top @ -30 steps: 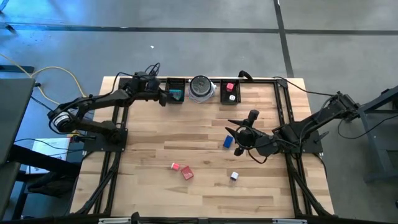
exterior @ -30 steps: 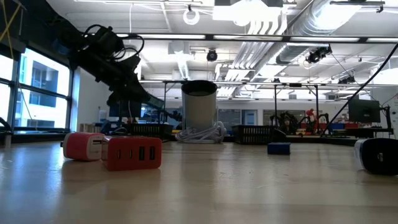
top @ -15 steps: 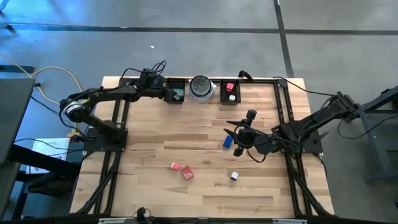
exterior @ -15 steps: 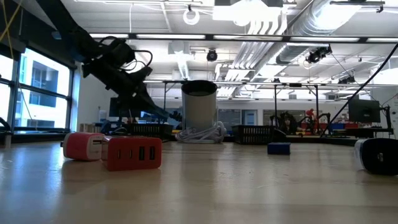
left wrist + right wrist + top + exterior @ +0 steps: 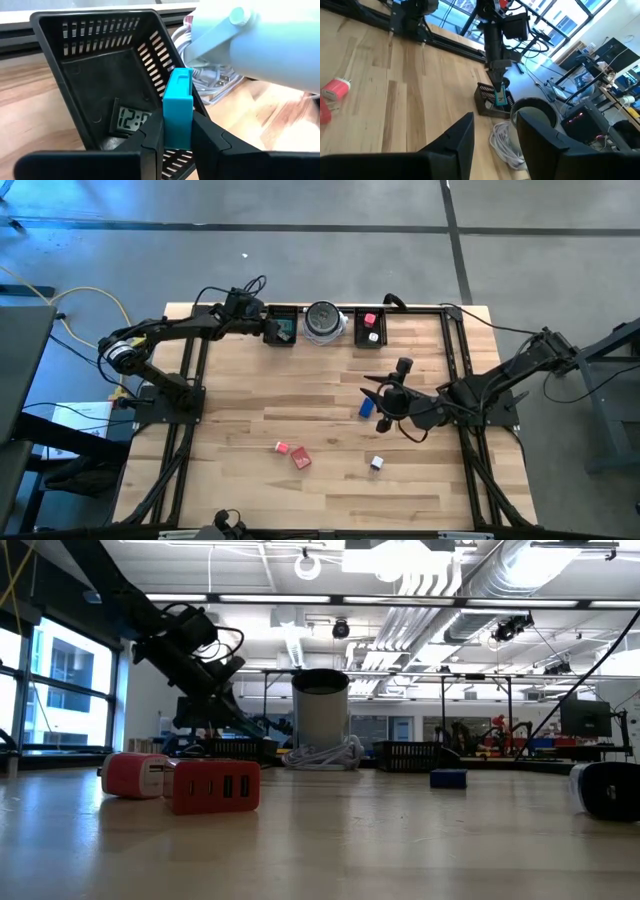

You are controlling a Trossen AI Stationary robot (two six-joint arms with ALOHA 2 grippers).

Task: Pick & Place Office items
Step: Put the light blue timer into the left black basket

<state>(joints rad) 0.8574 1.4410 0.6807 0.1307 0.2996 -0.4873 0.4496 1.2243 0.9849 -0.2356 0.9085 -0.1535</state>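
Observation:
My left gripper (image 5: 274,331) reaches from the table's left over the left black tray (image 5: 283,314) at the far edge, shut on a teal piece (image 5: 177,102). Loose office items lie on the wood: a blue piece (image 5: 367,408), a pink one (image 5: 282,447), a red one (image 5: 301,459) and a dark-and-white one (image 5: 377,463). My right gripper (image 5: 385,402) hovers beside the blue piece, open with nothing between its fingers (image 5: 462,142). My left gripper pinches the teal piece by its two broad sides (image 5: 176,137) between the two fingers. The fingers slant down from the table's left side. The piece stands upright with its upper end sticking out past the fingertips, over the tray; the fingers hide its lower end.
The left tray holds a small digital clock (image 5: 131,120). Beside it stands a tall white-grey open cylinder with a white cable (image 5: 207,80). The right black tray (image 5: 371,343) holds a red piece (image 5: 370,319) and a white piece (image 5: 373,336). Dark frame rails (image 5: 190,430) run along the table's sides.
My left gripper, still shut on the teal piece, has sunk a little, shifted toward the left tray and rolled slightly. My right arm has kept still.

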